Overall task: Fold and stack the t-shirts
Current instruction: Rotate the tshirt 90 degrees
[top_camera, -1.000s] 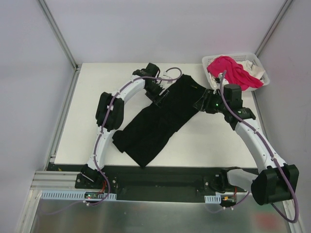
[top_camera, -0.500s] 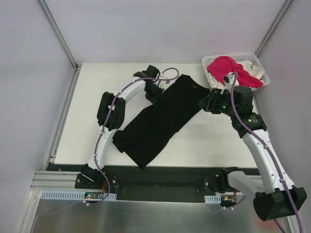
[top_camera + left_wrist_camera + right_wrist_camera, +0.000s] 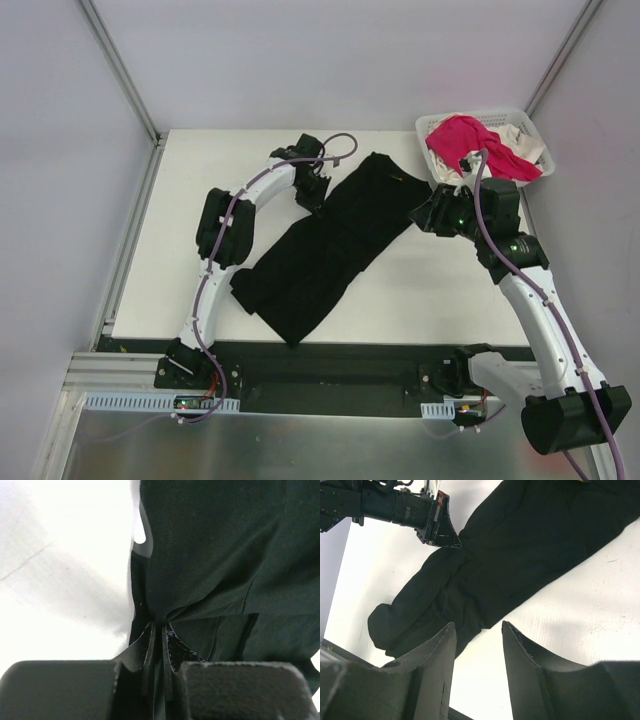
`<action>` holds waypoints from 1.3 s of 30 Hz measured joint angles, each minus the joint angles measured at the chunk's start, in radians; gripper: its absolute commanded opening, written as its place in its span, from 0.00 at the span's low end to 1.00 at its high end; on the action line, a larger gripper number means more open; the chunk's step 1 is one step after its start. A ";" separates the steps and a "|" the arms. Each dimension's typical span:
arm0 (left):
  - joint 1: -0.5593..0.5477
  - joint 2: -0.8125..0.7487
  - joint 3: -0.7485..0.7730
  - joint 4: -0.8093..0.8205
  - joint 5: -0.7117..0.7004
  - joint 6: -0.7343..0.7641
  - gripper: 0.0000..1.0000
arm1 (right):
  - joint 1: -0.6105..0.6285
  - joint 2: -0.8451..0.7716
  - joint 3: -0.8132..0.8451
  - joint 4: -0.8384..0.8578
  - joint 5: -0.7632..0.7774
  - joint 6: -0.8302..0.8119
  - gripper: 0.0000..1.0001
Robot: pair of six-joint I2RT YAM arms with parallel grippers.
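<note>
Pinching the black t-shirt (image 3: 330,250) at its edge with the left pincer (image 3: 159,630), pressed together on cloth stretching away ahead of it over the tabletop (image 3: 190,170). Hovering with the right pincer (image 3: 477,627) spread, shirt well below it; yellow collar label (image 3: 398,178) too small for reading. Lying beyond it in the basket (image 3: 470,113), pink t-shirt (image 3: 470,140).

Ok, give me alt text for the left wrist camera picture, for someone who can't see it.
The left gripper is shut on the edge of a black shirt, and the cloth puckers where the two fingers pinch it. The shirt fills the upper and right part of the picture and lies on a white table, which shows on the left.
</note>
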 measured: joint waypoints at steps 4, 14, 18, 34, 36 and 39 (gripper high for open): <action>0.017 -0.012 -0.018 0.010 -0.043 -0.051 0.00 | 0.000 0.000 0.000 -0.003 0.014 0.000 0.44; 0.116 -0.081 -0.123 0.041 -0.204 -0.204 0.00 | -0.002 0.011 0.000 -0.003 0.028 0.005 0.45; 0.175 -0.123 -0.188 0.061 -0.285 -0.284 0.00 | -0.002 0.034 0.000 -0.002 0.021 0.011 0.45; 0.241 -0.261 -0.410 0.095 -0.535 -0.474 0.05 | -0.004 0.163 -0.055 0.065 -0.053 0.065 0.46; 0.236 -0.269 -0.424 0.106 -0.530 -0.468 0.15 | -0.002 0.189 -0.055 0.077 -0.071 0.070 0.49; 0.230 -0.297 -0.459 0.115 -0.505 -0.440 0.28 | 0.012 0.254 -0.043 0.081 -0.094 0.068 0.50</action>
